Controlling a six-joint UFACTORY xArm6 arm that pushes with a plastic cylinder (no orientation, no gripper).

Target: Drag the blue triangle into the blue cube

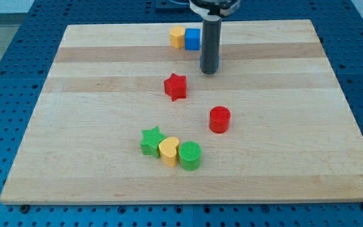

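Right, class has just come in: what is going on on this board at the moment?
A robot arm's dark rod moves over a wooden board, my tip just to the view's right of and below a blue cube that touches a yellow block near the top edge. Only the blue triangle's edges can be made out; the rod hides the rest. Mid-board sit a red star and a red cylinder. Lower down, a green star, yellow heart and green cylinder cluster together.

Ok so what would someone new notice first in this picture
Probably the dark rod coming down from the view's top, my tip moving just right of the blue cube and yellow block. Next, the red star and red cylinder mid-board. Only the blue triangle's edges show; the rod hides the rest.
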